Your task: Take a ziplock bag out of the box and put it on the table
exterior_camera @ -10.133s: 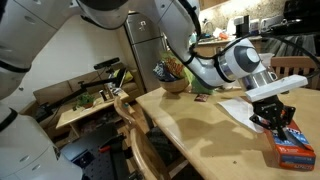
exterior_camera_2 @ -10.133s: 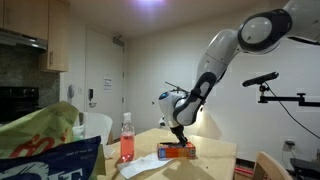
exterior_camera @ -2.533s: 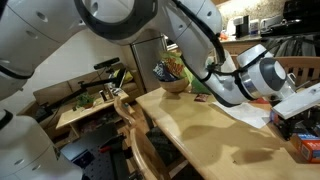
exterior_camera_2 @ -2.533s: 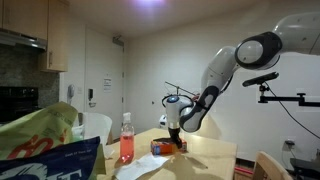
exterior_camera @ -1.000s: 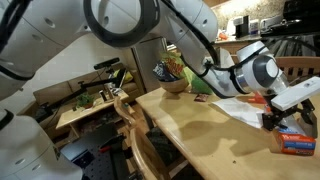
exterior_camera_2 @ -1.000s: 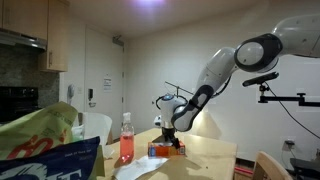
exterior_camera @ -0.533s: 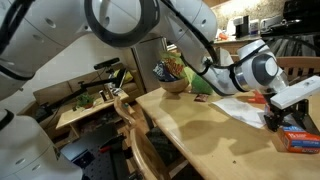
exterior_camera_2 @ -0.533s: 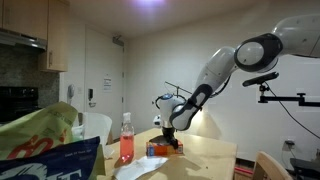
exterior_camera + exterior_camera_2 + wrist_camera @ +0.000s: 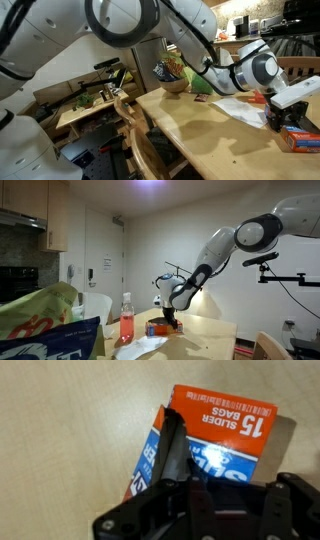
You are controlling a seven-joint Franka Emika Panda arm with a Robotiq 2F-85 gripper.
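Since ten seconds ago the box (image 9: 158, 330) has slid along the table (image 9: 212, 336) towards the pink bottle (image 9: 126, 320), and the end effector (image 9: 171, 321) has gone with it; over the last half second we see next to nothing shift.

In both exterior views the end effector hangs straight over the box, low enough to touch it; the box lies flat on the table right beneath it (image 9: 300, 140).

In the wrist view the box (image 9: 235, 435) fills the space ahead of the end effector, orange with a blue panel and white lettering; one dark finger (image 9: 174, 452) reaches up along the box's edge, between the orange face and a blue flap that stands a little away from it; the finger touches the card there; the second finger we cannot make out, so we cannot tell whether the end effector is clenched or released.

What lies inside the box is hidden from us.

A pale flat sheet (image 9: 240, 108) lies on the table just beside the end effector, on the side nearer the arm; we cannot tell whether it is the bag; the bottle stands beyond the box, apart from it.
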